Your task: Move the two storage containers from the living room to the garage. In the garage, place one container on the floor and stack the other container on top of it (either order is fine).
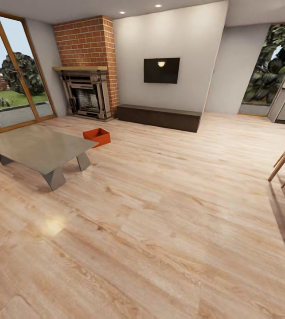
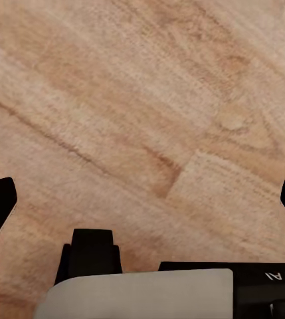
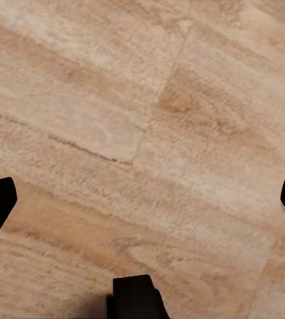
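One orange-red storage container (image 1: pixel 97 136) sat on the light wood plank floor (image 1: pixel 160 212) just beside the far corner of the low grey table (image 1: pixel 36 148), ahead and to the robot's left, so the left arm probably lay nearer. Both the left hand (image 2: pixel 142 199) and right hand (image 3: pixel 142 199) hung released, fingertips spread wide over bare planks, well short of it in the living room, with the brick fireplace (image 1: pixel 87 66) beyond

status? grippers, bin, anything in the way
Left gripper and right gripper open, empty, over wood floor. One orange bin on floor beside grey coffee table. Path clear.
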You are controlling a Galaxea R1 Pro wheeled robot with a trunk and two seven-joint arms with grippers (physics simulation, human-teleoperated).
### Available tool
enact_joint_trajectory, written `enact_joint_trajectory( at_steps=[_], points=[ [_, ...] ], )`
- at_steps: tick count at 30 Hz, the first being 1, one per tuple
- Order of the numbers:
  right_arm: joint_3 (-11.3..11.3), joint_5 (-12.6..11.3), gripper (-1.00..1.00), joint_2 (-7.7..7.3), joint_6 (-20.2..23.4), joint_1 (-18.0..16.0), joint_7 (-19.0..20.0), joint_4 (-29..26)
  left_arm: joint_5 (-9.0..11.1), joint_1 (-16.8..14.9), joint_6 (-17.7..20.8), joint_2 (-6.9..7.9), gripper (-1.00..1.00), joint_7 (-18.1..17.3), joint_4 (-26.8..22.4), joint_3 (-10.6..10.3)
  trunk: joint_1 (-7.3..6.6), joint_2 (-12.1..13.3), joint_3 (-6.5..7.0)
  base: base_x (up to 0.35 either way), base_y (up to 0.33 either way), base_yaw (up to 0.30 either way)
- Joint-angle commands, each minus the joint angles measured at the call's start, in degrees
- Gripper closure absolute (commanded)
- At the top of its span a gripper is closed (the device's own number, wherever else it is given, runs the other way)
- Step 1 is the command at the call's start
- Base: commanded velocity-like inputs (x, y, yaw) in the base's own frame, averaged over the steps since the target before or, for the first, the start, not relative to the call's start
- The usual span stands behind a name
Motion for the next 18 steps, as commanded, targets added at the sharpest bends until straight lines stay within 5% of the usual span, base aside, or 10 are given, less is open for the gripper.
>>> enact_joint_trajectory(
  at_steps=[1,18],
  points=[
    [0.49,-0.60,-1.00,-0.02,-0.25,-0.04,-0.27,0.04,0.59,-0.04,-0.17,0.00,-1.00,-0.23,0.06,-0.48,0.03,-0.02,-0.05,0.337,0.000,0.000],
    [0.49,-0.57,-1.00,0.00,-0.25,-0.04,-0.27,0.04,0.59,-0.02,-0.17,-0.01,-1.00,-0.23,0.06,-0.49,0.03,-0.02,-0.05,0.319,-0.095,0.000]
  ],
)
